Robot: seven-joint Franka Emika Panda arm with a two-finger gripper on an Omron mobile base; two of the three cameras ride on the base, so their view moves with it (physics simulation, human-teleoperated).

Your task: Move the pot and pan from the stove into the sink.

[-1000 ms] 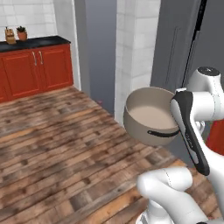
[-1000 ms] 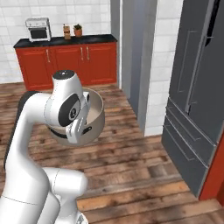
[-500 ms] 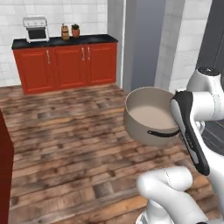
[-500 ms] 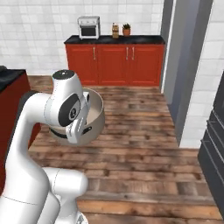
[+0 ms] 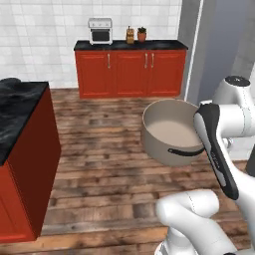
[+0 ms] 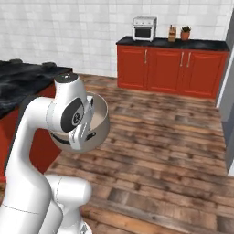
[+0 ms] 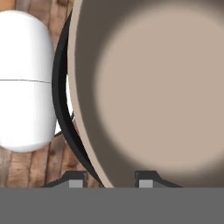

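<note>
The pot point(image 5: 169, 130) is a deep beige-grey round pot with a pale inside, and it hangs in the air over the wooden floor, tilted toward the left base camera. Its thin dark curved handle point(image 5: 185, 152) lies along the lower side. In the right base view the pot point(image 6: 99, 119) sits just behind the arm's white upper links. In the hand view my gripper point(image 7: 111, 182) is shut on the rim of the pot point(image 7: 162, 87), one fingertip inside the wall and one outside. The pan, the stove and the sink are out of view.
A red island with a black marbled top point(image 5: 20, 107) stands close on the left point(image 6: 23, 80). Red cabinets point(image 5: 130, 73) under a black counter line the tiled back wall, carrying a toaster oven point(image 5: 100, 30) and a small plant point(image 5: 142, 34). A grey column point(image 5: 209, 45) rises at right.
The whole picture has swung sideways, so the base has turned. The red cabinets shifted rightward and the island came into view. The pot stays in the same grip relative to the arm.
</note>
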